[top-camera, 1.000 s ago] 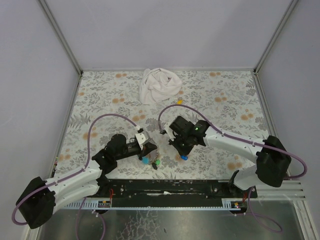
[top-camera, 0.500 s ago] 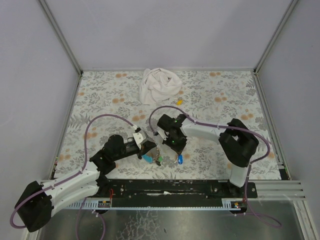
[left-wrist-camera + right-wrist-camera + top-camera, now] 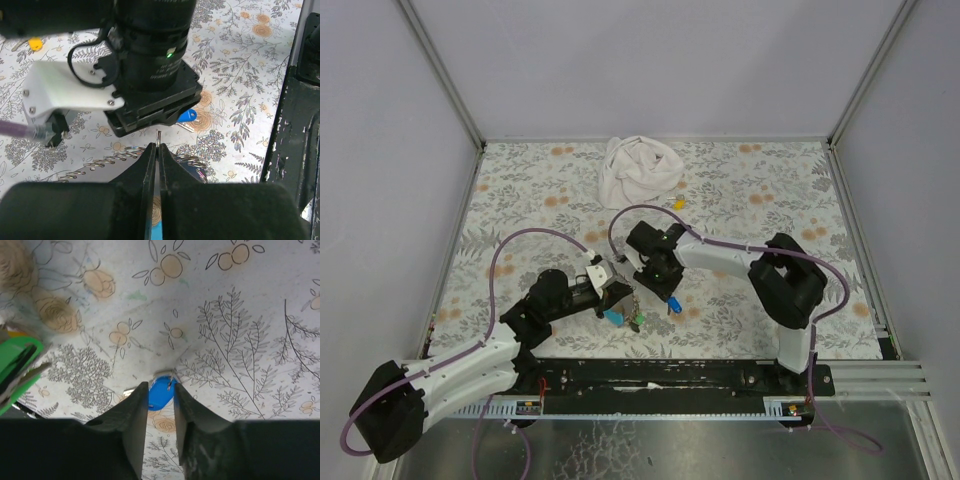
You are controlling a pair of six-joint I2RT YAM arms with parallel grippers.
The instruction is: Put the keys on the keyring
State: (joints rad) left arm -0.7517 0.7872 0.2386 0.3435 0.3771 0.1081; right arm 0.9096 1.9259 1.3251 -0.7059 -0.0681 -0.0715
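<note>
My left gripper [image 3: 623, 293] is shut on the thin metal keyring [image 3: 158, 136], whose edge pokes up between the fingertips. Its blue strap [image 3: 613, 316] hangs below, with a green key [image 3: 638, 321] beside it. In the left wrist view my left gripper [image 3: 158, 146] points at the right gripper's body just beyond it. My right gripper [image 3: 661, 287] is opening around the blue key [image 3: 673, 303]. In the right wrist view the blue cap [image 3: 159, 394] sits between the fingers of my right gripper [image 3: 160, 390], just above the table. A green key [image 3: 17, 360] shows at the left edge.
A crumpled white cloth [image 3: 638, 170] lies at the back of the floral table. A small yellow piece [image 3: 678, 203] lies in front of it. Coiled wire rings [image 3: 97, 163] run off to the left from my left fingertips. The metal rail [image 3: 660, 375] runs along the near edge.
My right gripper has swung left and closer to the left gripper, taking the blue key with it. The left gripper has hardly moved, still holding the keyring.
</note>
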